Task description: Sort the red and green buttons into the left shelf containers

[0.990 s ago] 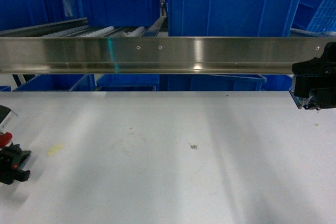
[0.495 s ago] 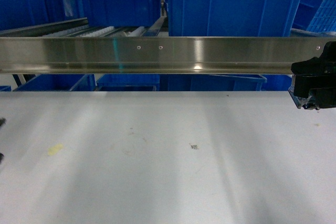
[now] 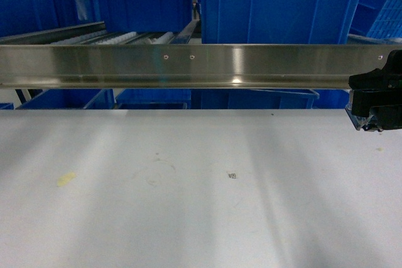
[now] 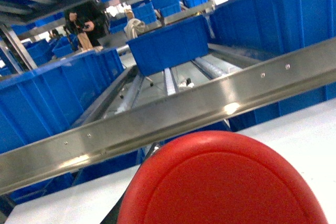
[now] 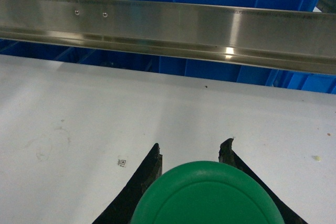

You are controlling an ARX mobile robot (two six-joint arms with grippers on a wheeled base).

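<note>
Holding the green button in my right tool, I see its round cap fill the bottom of the right wrist view, with the two dark fingers rising on either side of it, above the white tabletop. In the head view this tool hangs at the far right edge, just in front of the steel rail.

My left tool is out of the head view; its wrist camera shows only the red button, whose cap covers the lower middle of the picture. The fingers themselves are hidden under it, so I cannot tell how they stand or whether they grip it.

Beyond the red cap runs the same steel rail, slanting across the frame. Behind it lie roller tracks and a deep blue bin sitting on them, with more blue bins to its left.

On the tabletop a small printed marker lies near the middle and a yellowish stain to the left.
</note>
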